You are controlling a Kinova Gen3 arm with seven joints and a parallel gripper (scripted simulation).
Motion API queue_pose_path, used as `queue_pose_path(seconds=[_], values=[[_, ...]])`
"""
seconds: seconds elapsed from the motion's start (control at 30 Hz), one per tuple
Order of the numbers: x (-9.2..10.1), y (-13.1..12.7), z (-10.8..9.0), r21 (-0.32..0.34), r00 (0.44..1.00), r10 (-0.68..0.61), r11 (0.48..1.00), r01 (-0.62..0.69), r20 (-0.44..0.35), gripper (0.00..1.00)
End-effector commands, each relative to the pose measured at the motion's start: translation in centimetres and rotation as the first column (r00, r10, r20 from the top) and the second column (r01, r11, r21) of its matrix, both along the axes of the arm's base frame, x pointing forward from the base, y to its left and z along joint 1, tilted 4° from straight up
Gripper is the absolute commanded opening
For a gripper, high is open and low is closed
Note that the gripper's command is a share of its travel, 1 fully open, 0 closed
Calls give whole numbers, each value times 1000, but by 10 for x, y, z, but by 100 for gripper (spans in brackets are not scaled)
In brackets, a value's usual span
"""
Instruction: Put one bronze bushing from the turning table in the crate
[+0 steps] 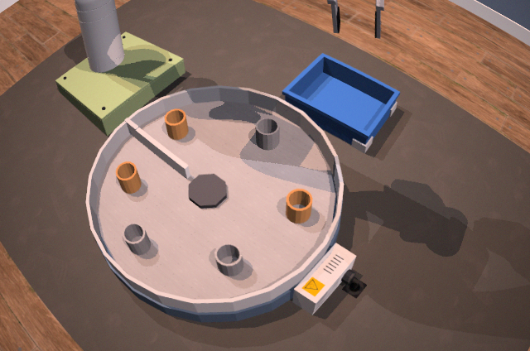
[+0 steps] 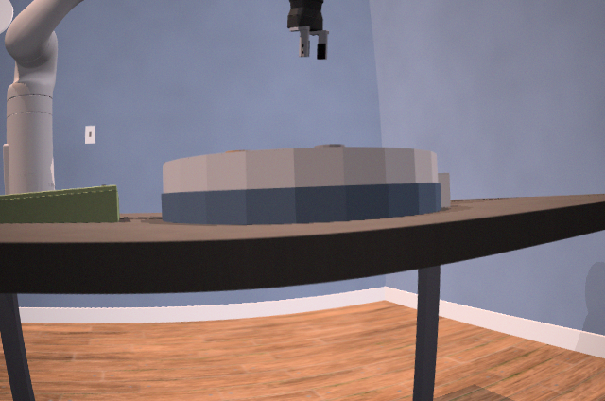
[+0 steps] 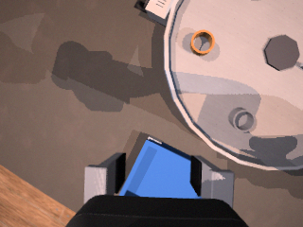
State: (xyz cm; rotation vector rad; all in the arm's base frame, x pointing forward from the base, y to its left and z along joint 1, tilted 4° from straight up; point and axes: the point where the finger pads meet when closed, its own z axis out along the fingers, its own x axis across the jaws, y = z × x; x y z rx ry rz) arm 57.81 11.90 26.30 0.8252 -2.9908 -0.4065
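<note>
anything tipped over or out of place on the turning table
Nothing stands out. All six bushings stand upright on the turning table, three bronze and three grey, none tipped. The blue crate holds nothing, and the gripper hangs high with jaws open.

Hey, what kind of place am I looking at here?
Probably a small parts-sorting workcell in a plain room: a robot arm on a green base, a walled turning table carrying bushings, and a blue crate beside it.
</note>
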Motion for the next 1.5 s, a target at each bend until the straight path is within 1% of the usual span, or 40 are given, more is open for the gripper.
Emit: queue_pose_path(seconds=[0.0,0.53,0.7,1.1,1.27,1.47], values=[[0,0,1,0,1000,0,1000,0,3,100],[0,0,1,0,1000,0,1000,0,3,100],[-30,-15,26,0,1000,0,1000,0,3,100],[-30,-15,26,0,1000,0,1000,0,3,100],[-60,-29,49,1,1000,0,1000,0,2,100],[-60,-29,49,1,1000,0,1000,0,2,100]])
